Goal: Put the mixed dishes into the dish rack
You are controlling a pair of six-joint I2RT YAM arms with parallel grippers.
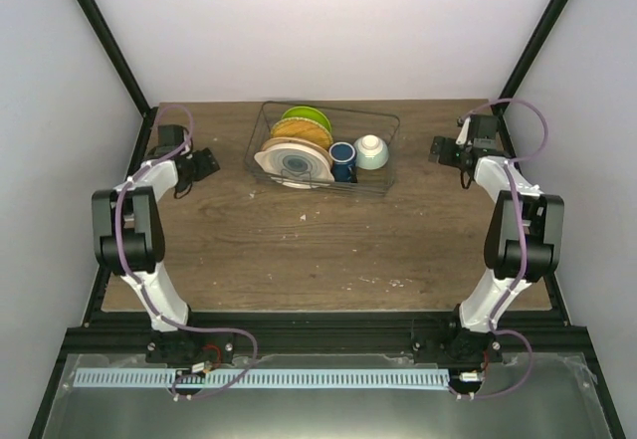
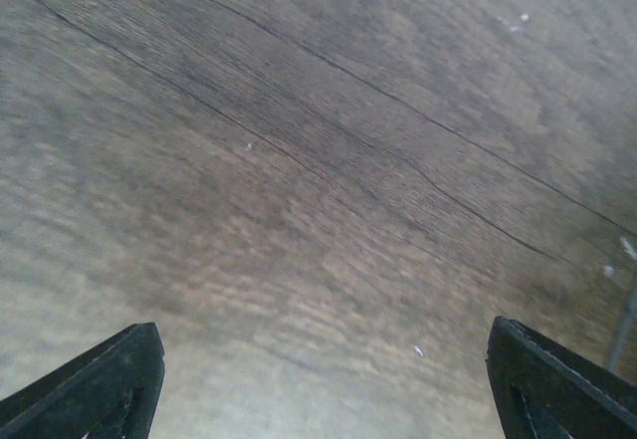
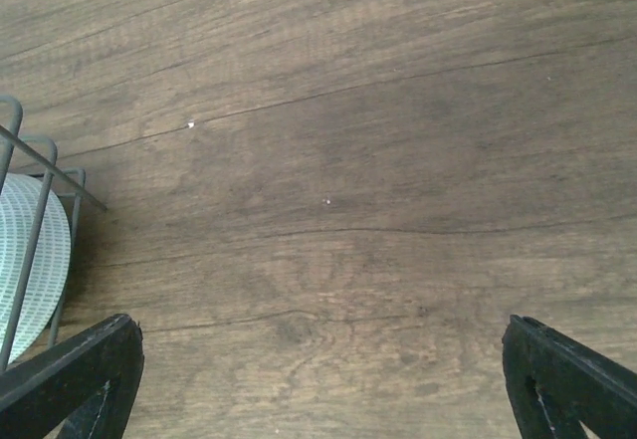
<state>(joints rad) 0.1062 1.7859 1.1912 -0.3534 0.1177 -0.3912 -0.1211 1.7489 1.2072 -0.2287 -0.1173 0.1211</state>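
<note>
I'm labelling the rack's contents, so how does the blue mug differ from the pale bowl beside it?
Colour: the mug is dark blue, the bowl pale mint. Width: the bowl looks wider than the mug. Place: the mug stands next to the plates, the bowl nearer the rack's right end. Both sit inside the wire dish rack, side by side.

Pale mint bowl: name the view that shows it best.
Top external: the pale mint bowl sits whole in the dish rack beside the blue mug. Right wrist catches only a pale sliver behind wires; left wrist shows none.
</note>
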